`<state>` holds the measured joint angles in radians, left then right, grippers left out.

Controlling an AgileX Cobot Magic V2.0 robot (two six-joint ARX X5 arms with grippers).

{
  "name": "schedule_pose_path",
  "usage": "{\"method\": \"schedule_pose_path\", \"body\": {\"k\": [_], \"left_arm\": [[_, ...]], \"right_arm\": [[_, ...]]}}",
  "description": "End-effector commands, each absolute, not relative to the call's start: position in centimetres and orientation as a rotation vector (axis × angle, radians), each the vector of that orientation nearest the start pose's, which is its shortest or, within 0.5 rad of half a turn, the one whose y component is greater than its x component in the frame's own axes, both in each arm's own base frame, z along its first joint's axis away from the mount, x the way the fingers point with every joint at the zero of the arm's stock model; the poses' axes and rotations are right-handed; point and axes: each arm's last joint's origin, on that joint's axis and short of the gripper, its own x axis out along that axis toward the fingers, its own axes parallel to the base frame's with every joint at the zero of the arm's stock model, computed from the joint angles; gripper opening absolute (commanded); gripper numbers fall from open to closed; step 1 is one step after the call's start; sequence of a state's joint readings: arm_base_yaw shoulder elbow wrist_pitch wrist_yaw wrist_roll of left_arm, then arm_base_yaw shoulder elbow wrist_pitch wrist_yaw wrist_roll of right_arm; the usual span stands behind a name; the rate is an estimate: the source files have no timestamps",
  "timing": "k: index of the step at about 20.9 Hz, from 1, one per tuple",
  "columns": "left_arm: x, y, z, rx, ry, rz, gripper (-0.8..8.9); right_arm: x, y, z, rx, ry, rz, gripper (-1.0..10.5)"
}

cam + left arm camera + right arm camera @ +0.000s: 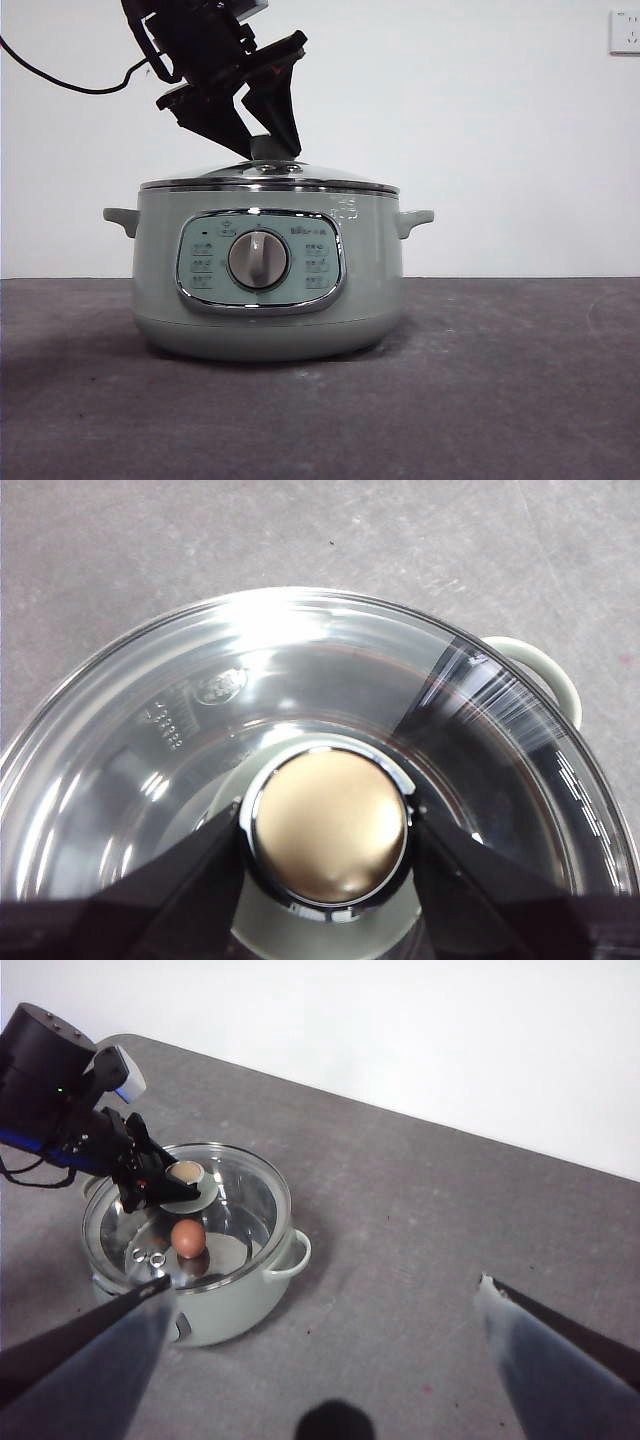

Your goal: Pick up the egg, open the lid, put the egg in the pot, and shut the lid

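Front view: left tool (262, 140) at the lid (270, 178) on the pot (268, 285).
Left wrist view: jaws clenched around the knob (330, 825).
Right wrist view: egg (188, 1237) inside; right tool (325, 1345) released above the bench (420, 1260); task nearly done.

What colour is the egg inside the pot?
Reddish-brown; the egg shows best through the glass lid in the right wrist view.

Dark grey matte counter (520, 390), faintly scuffed. Plain white wall (480, 130) behind. White socket plate (624, 31) high on wall. Even, soft light.
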<state>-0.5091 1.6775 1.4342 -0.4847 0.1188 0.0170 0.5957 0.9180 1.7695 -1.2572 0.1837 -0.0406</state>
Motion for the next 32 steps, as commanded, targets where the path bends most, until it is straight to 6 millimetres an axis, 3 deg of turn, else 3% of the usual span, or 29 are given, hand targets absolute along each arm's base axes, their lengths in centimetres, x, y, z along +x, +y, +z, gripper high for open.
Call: {"method": "schedule_pose_path", "body": {"k": [1,9,15,23,30,32], "left_arm": [[32.3,-18.7,29.2,0.172,0.766,-0.612,5.66],[30.9,-17.9,31.7,0.160,0.703,-0.616,5.66],[28.1,-16.3,35.0,0.152,0.664,-0.619,5.66],[21.2,-12.5,39.3,0.146,0.691,-0.646,5.66],[14.9,-9.3,41.5,0.080,0.720,-0.754,5.53],[13.3,-8.5,41.9,0.077,0.716,-0.759,4.51]], "right_arm": [[5.6,3.2,49.7,-0.193,0.390,0.416,5.0],[5.3,3.2,49.2,-0.192,0.447,0.473,5.0],[5.2,3.5,49.0,-0.173,0.491,0.565,5.0],[5.7,4.4,48.7,-0.114,0.557,0.728,5.0],[6.7,5.4,48.5,-0.076,0.615,0.799,5.0],[7.1,5.7,48.4,-0.065,0.635,0.822,4.0]]}}
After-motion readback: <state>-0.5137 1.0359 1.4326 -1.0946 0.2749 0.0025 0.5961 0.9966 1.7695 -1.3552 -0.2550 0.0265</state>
